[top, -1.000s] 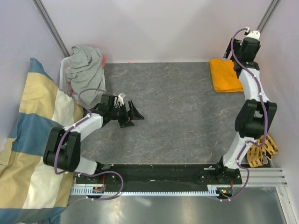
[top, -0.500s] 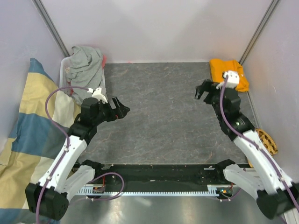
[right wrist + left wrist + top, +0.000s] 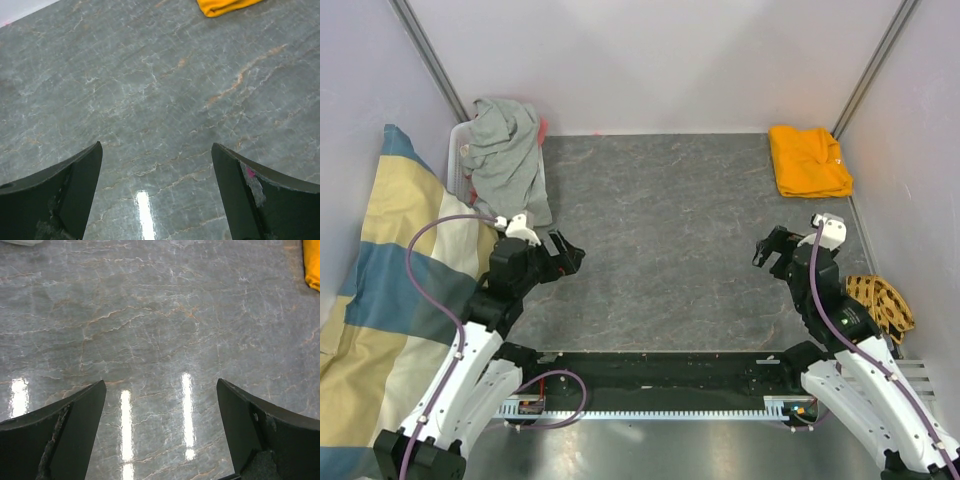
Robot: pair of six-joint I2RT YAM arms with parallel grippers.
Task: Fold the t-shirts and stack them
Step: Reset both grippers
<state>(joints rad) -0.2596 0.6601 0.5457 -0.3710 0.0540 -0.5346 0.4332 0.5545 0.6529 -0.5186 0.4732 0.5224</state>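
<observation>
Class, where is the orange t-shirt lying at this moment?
In the top view, the orange t-shirt lies folded in the far right corner of the table, beyond the open right gripper.

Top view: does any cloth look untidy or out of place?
Yes. The grey t-shirt lies crumpled over the white bin at far left, spilling onto the table; the orange t-shirt at far right is folded neatly.

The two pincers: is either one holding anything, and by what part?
Nothing is held. The left pincer and the right pincer both stand open over the table; the orange t-shirt and grey t-shirt lie apart from them.
</observation>
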